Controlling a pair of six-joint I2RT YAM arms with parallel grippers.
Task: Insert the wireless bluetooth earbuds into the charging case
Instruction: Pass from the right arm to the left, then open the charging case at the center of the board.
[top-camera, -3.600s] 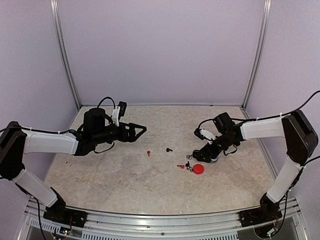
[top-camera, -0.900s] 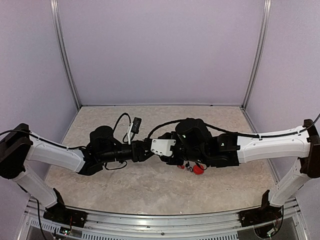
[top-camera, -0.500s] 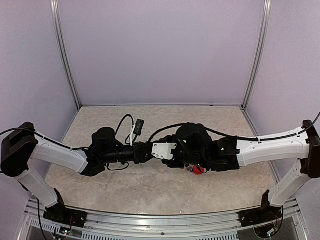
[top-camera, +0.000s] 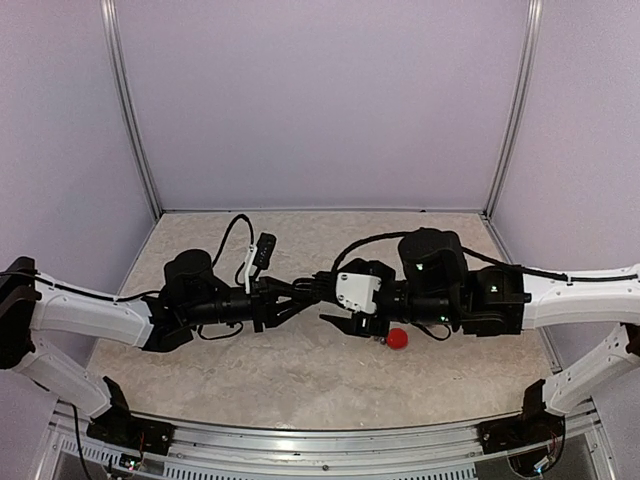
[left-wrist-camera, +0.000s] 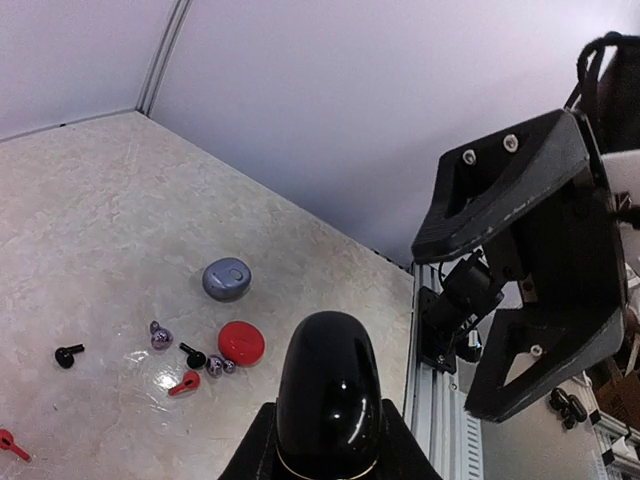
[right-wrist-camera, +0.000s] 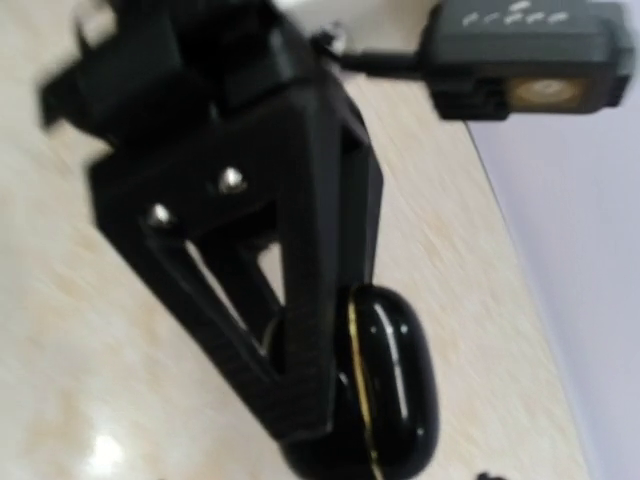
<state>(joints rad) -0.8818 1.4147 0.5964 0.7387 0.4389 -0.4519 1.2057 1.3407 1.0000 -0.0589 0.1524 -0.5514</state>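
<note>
My left gripper (left-wrist-camera: 328, 445) is shut on a glossy black charging case (left-wrist-camera: 328, 385) with a thin gold seam, held above the table. In the right wrist view the same black case (right-wrist-camera: 395, 385) sits between the left gripper's fingers (right-wrist-camera: 300, 300). My right gripper (left-wrist-camera: 530, 285) stands open just right of it, apart from the case, nothing between its fingers. From above, the two grippers face each other mid-table (top-camera: 335, 298). Earbuds lie loose on the table: black (left-wrist-camera: 66, 353), silver (left-wrist-camera: 160, 336), black (left-wrist-camera: 192, 355), red (left-wrist-camera: 184, 382), silver (left-wrist-camera: 215, 366), red (left-wrist-camera: 8, 442).
A red case (left-wrist-camera: 241, 342), shut, lies beside the earbuds and shows in the top view (top-camera: 398, 339) under the right wrist. A blue-grey case (left-wrist-camera: 227, 279), also shut, lies just behind it. The frame rail (left-wrist-camera: 440, 420) runs along the table's near edge.
</note>
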